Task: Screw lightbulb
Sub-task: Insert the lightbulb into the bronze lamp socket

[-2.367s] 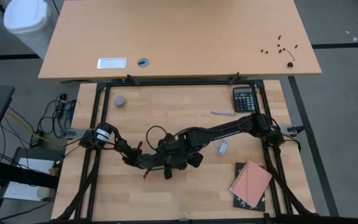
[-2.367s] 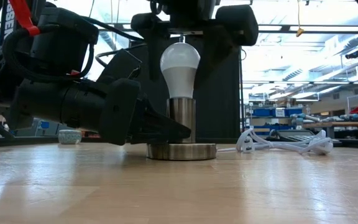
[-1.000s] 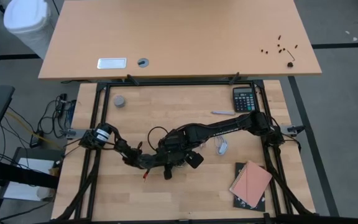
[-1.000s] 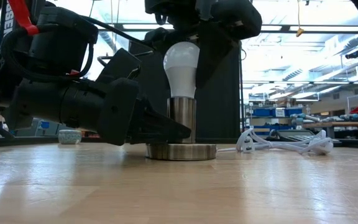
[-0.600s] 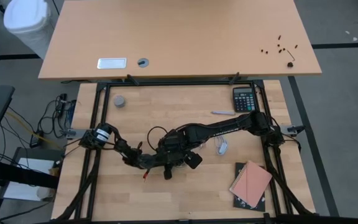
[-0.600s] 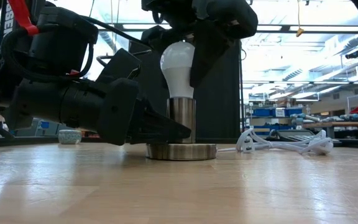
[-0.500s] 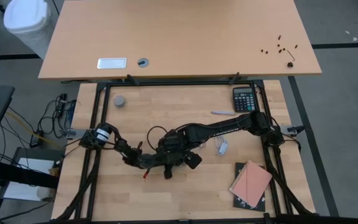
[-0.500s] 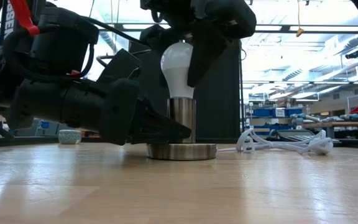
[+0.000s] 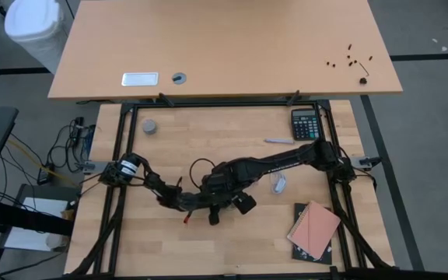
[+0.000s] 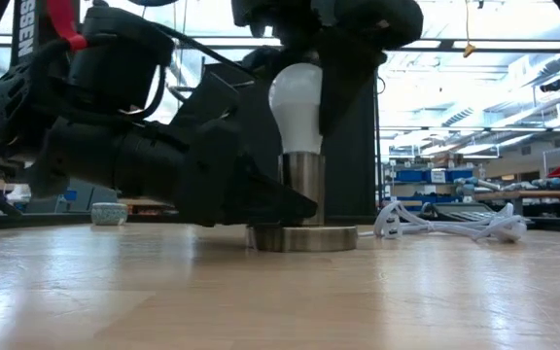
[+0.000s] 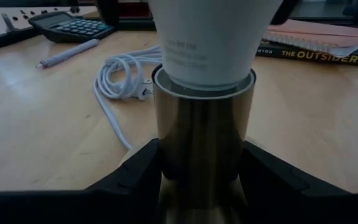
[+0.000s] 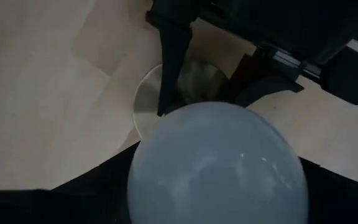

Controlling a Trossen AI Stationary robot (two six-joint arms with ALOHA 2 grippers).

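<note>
From overhead, little of the action can be made out: both dark arms are seen meeting low on the table (image 9: 177, 140), left gripper (image 9: 208, 204) and right gripper (image 9: 222, 188) bunched together, with the bulb itself hidden under them.

The low view tells far more. The lightbulb (image 10: 297, 107) is seen standing upright, its narrow end seated in the top of a steel socket post (image 10: 305, 190) that rises from a round disc base (image 10: 303, 238). The right gripper (image 10: 324, 73) is brought down over it from above, dark fingers passing either side of the white globe and closed against it. The left gripper (image 10: 280, 206) is laid in low from the side, its pointed fingers (image 10: 285, 207) level with the post just above the base.

From the left wrist, that hold is confirmed close up: the steel post (image 11: 202, 146) is clamped between the left fingers (image 11: 135, 180), pressed on both sides, with the bulb's neck (image 11: 207, 43) sunk into its rim. Behind it, a coiled white cord (image 11: 120, 74), a pen (image 11: 67, 54), a calculator (image 11: 70, 26) and a book (image 11: 319, 53) are picked out on the wood.

From the right wrist, the globe (image 12: 215, 165) fills the frame, the right gripper's dark fingers (image 12: 98, 180) hugging its sides, and the disc base (image 12: 146, 106) is glimpsed beneath with the left fingers across it.
</note>
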